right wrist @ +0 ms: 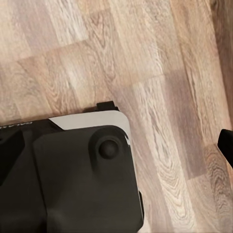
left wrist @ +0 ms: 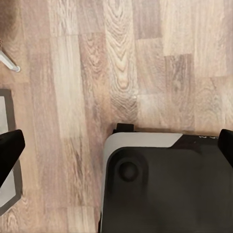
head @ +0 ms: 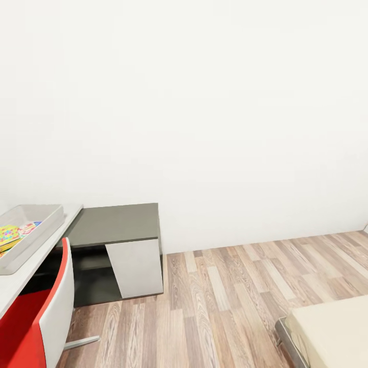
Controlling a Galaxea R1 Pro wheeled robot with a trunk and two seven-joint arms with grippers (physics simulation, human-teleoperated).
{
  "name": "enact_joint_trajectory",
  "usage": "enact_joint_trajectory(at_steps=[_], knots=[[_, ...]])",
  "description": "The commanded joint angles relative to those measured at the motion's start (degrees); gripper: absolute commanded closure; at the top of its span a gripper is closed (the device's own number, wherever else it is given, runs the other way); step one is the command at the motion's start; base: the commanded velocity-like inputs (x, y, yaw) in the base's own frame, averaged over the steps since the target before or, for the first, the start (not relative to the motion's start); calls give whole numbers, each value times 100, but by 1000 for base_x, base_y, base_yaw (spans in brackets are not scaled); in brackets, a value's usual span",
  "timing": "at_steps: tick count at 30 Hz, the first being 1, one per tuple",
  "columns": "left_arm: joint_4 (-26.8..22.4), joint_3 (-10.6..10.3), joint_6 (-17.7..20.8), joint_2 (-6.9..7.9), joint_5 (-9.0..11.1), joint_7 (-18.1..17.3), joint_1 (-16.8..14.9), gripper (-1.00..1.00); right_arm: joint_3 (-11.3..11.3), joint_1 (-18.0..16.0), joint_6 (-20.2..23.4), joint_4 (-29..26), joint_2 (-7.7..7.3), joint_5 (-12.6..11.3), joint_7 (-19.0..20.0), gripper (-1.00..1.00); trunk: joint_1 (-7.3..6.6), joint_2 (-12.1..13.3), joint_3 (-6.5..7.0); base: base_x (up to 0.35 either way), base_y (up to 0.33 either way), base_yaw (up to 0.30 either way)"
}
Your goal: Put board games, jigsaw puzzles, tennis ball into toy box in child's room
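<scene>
1. Head view, left side: toy box (head: 43, 219) sat on the pale top of the table (head: 30, 271) at the left edge. Inside it lay a jigsaw puzzle (head: 7, 236) with multicoloured patches, and just beside that a board game (head: 29, 227) with a white colourful cover. How much else the box held could not be told, as its contents ran off the frame.
2. Head view, foreground: a red and white chair (head: 38, 322) stood close against the table. A lower dark grey desk (head: 115, 225) with a white panel (head: 135, 268) adjoined the table's end, against the white wall (head: 214, 112).
3. Head view, right: wood-plank floor (head: 220, 301) spread across the room; a corner of the bed (head: 335, 332), beige mattress on a grey frame, showed at lower right.
4. Left wrist view: left gripper (left wrist: 116, 150) pointed down at the floor, its dark fingers (left wrist: 9, 153) far apart at opposite edges, nothing between them. The robot's black and white base (left wrist: 165, 189) lay below. A thin metal chair leg (left wrist: 8, 62) showed near one edge.
5. Right wrist view: right gripper (right wrist: 116, 145) likewise faced the floor above the base; fingertips (right wrist: 225, 143) stood wide apart, holding nothing.
</scene>
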Motion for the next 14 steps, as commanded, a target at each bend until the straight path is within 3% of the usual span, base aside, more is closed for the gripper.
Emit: enact_joint_trajectory(at_steps=[1,14], knots=[[4,-50,-18,2,42,21,-5,-100,50,-5,-20,5,2,-57,-17,-100,3,-12,-12,0,0,0],[9,-57,-17,0,32,21,-5,-100,51,-4,-20,13,5,-52,-16,-100,3,-12,-12,0,0,0]])
